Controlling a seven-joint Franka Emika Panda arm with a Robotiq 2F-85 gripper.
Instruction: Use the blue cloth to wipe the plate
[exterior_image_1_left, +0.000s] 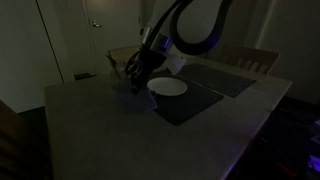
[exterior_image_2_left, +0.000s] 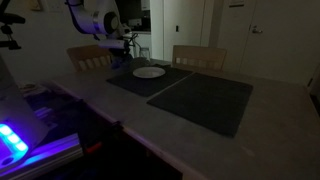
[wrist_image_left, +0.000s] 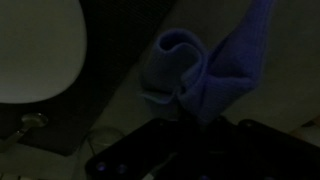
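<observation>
The scene is very dark. A white plate sits on a dark placemat; it also shows in the other exterior view and at the upper left of the wrist view. The blue cloth is bunched and narrows down into my gripper, which looks shut on it. In an exterior view the cloth hangs under the gripper, just beside the plate, over the table edge of the placemat. The fingertips themselves are lost in shadow.
A second dark placemat lies behind the first; it is the near one in the other exterior view. Wooden chairs stand along the far side of the grey table. A small metal object lies near the plate.
</observation>
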